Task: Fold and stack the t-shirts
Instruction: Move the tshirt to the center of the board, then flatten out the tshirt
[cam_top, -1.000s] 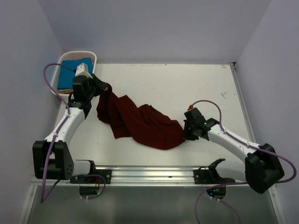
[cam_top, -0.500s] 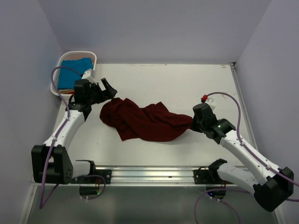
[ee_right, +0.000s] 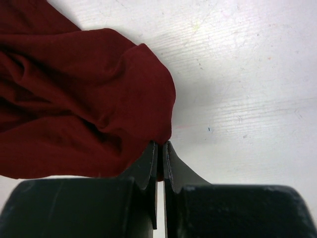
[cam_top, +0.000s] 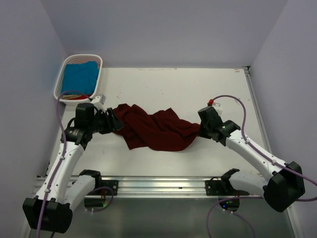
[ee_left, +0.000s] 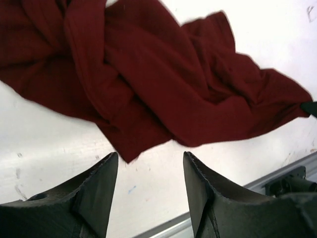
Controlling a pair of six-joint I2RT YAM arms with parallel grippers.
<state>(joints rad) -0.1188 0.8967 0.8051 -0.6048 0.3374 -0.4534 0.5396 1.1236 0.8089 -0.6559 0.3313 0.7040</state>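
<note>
Once our left hand (ee_left: 148,161) had let go and stood open, the maroon t-shirt (cam_top: 156,130) lay bunched on the desk (cam_top: 198,89) just ahead of it | our right hand (ee_right: 159,148) stayed clamped on the cloth edge at its tips | spreading was the next job, we judged.

Bright, even light falls from overhead—the white bench (cam_top: 198,89) looks pale and almost washed out in the wrist views. The maroon t-shirt (cam_top: 156,130) casts only a soft, narrow shadow. Close to each wrist lens the dark fingers (ee_left: 96,198) loom large and slightly soft—cloth folds read clearly.
</note>
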